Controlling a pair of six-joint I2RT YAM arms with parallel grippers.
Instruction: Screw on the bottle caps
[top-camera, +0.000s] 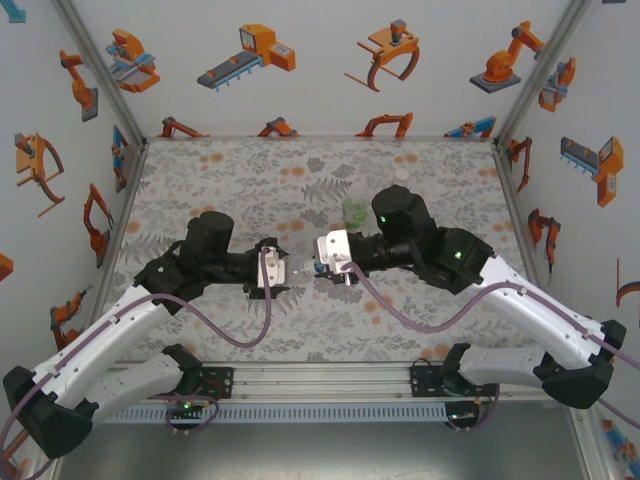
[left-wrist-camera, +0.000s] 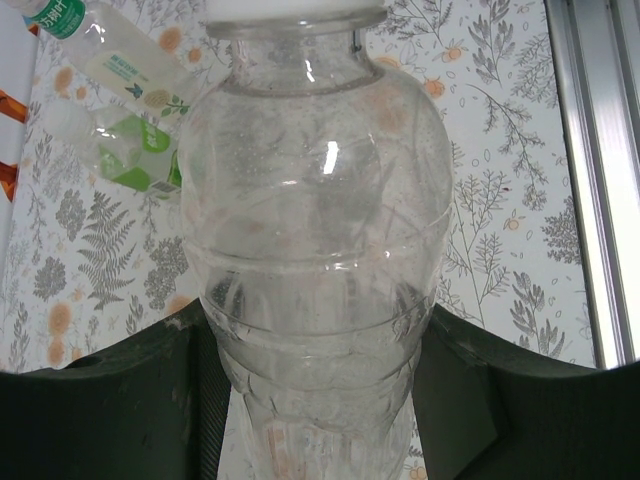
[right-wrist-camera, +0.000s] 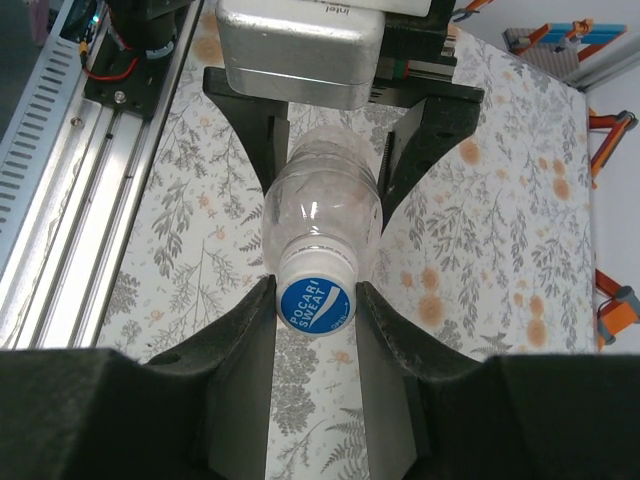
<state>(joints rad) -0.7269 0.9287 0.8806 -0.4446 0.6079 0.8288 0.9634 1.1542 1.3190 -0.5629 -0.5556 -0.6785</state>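
Mat (top-camera: 200, 180) centre: left gripper (left-wrist-camera: 315, 400) clamped on clear bottle (left-wrist-camera: 315, 200), which lies sideways. Right gripper (right-wrist-camera: 315, 300) pinched tight on blue cap (right-wrist-camera: 315, 303) at the bottle's mouth. Farther back, green-tinted bottle (top-camera: 355, 208). White cap (top-camera: 402, 174) near far edge.
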